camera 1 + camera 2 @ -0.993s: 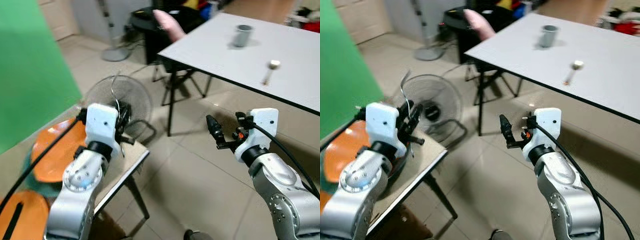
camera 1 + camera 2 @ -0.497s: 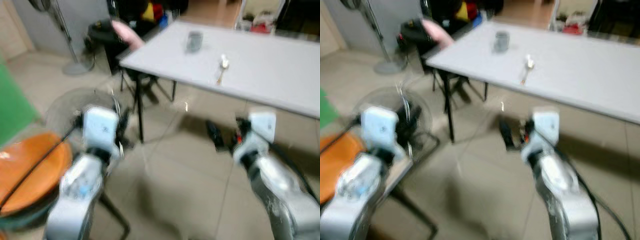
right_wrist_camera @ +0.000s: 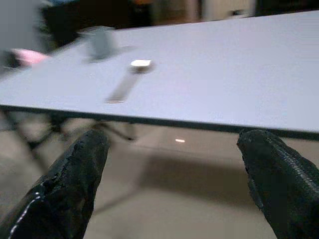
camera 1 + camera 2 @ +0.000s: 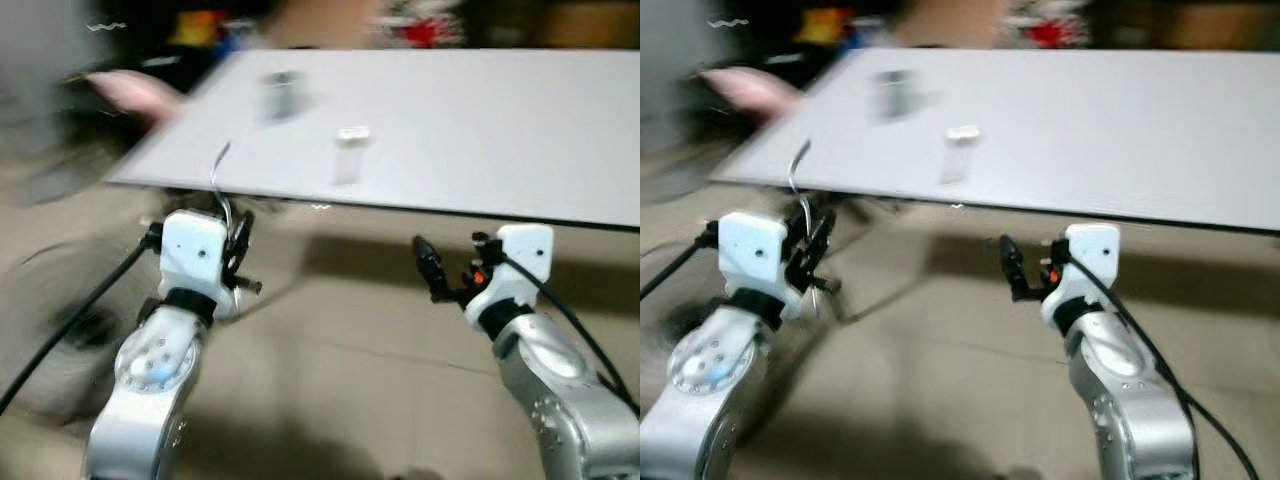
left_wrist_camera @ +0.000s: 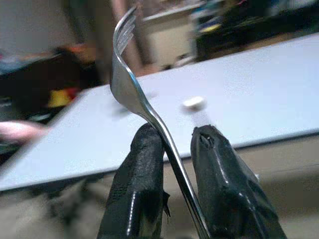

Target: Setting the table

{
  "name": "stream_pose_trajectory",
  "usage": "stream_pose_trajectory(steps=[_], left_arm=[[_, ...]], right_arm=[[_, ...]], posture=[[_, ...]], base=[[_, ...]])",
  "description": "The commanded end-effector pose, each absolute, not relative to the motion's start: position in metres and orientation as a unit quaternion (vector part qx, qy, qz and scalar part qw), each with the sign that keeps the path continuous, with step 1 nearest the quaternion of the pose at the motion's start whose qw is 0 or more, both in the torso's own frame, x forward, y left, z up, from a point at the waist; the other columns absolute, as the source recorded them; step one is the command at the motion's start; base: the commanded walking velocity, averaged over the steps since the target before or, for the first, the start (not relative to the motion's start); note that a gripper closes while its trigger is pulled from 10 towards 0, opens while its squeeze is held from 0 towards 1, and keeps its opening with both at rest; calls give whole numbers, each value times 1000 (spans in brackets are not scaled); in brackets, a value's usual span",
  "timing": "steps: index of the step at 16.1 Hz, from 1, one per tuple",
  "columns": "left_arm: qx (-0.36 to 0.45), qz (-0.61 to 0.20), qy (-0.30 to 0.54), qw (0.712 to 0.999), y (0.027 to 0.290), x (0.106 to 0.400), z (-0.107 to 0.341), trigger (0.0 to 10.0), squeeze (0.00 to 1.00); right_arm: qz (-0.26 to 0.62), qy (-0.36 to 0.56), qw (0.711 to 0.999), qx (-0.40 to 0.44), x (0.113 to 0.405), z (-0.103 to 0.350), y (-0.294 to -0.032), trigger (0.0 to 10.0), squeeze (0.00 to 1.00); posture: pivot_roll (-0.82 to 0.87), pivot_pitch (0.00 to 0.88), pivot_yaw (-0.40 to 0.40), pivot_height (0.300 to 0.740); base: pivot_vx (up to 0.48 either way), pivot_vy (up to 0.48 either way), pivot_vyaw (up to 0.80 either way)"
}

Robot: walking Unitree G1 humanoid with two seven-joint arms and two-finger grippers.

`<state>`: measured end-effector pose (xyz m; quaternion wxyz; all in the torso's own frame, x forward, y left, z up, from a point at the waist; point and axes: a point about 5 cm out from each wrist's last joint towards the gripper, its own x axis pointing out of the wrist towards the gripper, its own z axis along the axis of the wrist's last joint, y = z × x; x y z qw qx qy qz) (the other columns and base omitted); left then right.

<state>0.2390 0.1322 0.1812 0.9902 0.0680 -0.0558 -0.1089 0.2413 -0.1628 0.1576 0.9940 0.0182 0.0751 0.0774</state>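
My left gripper [image 5: 172, 137] is shut on a silver fork [image 5: 130, 87], whose tines stand up above the black fingers. In the eye views the fork [image 4: 218, 180] rises in front of the near edge of a long pale grey table [image 4: 480, 130]. On the table's left part stand a grey cup [image 4: 283, 92] and, nearer, a spoon [image 4: 349, 150], both blurred. My right gripper [image 4: 432, 268] is open and empty, held in front of the table's near edge. The right wrist view looks across the tabletop to the cup [image 3: 101, 41] and the spoon [image 3: 130, 77].
A pink object [image 4: 130, 92] lies beyond the table's left end, among dark clutter. Beige tiled floor [image 4: 340, 380] stretches under and in front of the table. Black table legs [image 3: 55, 124] show at the left end. The picture is blurred by motion.
The camera has swung round to face the table, so the side table with orange plates has left the picture, while the fan still shows, blurred, at the lower left. Both arms keep their pose, and the fork stays held.
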Motion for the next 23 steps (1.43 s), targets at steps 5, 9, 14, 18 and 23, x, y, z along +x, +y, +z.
stream_pose_trajectory(steps=[5, 9, 14, 18, 23], left_arm=[[81, -59, -49, 994, 162, 241, 182, 10000, 0], [70, -57, -37, 995, 166, 240, 175, 10000, 0], [69, -88, -19, 994, 160, 240, 168, 10000, 0], [78, -101, -14, 992, 160, 242, 166, 10000, 0], [80, -108, -9, 991, 160, 240, 164, 10000, 0]], right_arm=[[122, 51, 991, 27, 253, 167, -146, 10000, 0], [130, 50, 990, 26, 256, 166, -142, 10000, 0], [131, 57, 989, 32, 257, 164, -141, 10000, 0], [131, 60, 989, 27, 254, 161, -143, 10000, 0], [132, 62, 989, 27, 252, 160, -143, 10000, 0]], posture=[[-96, 9, 94, 740], [-94, 6, 89, 740], [-100, 7, 96, 740], [-105, 3, 102, 740], [-105, 0, 103, 740]], base=[[404, 0, 0], [405, 0, 0], [406, 0, -158], [403, 0, -394], [398, 0, 0]])
